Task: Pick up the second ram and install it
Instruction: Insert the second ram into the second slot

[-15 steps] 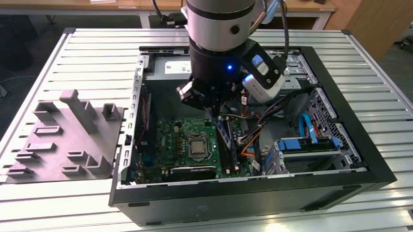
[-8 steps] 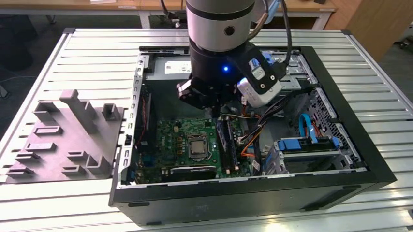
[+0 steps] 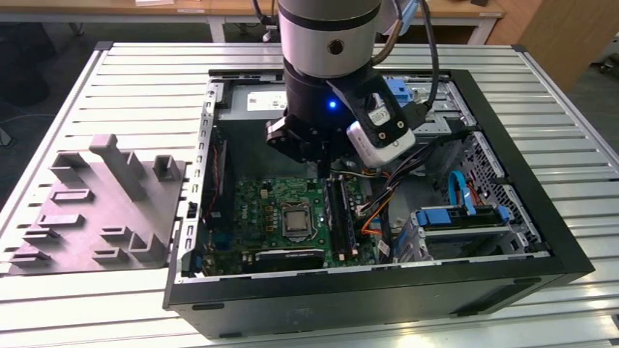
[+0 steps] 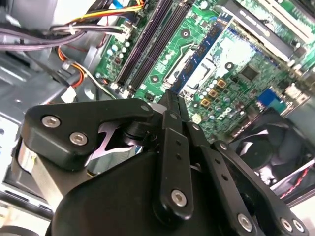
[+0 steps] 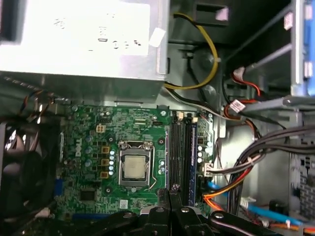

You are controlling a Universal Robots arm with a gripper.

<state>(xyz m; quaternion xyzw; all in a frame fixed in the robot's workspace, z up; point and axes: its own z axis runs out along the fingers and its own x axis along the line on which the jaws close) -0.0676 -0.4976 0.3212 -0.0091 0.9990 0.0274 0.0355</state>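
My gripper (image 5: 172, 188) hangs inside the open computer case (image 3: 387, 286), just above the green motherboard (image 5: 108, 132). Its black fingers (image 4: 173, 105) are pressed together and hold a thin memory stick by its end. The tips sit over one end of the long dark memory slots (image 5: 181, 152), beside the processor socket (image 5: 134, 164). In the exterior view the slots (image 3: 337, 214) lie right under the wrist. Long dark strips run along the slots (image 4: 147, 46).
Bundles of orange, red and grey cables (image 5: 231, 182) crowd one side of the slots. A black fan (image 4: 268, 152) sits past the board's other side. A grey fixture (image 3: 97, 203) lies on the slatted table at the exterior view's left. Blue drive brackets (image 3: 459, 214) fill the case's right.
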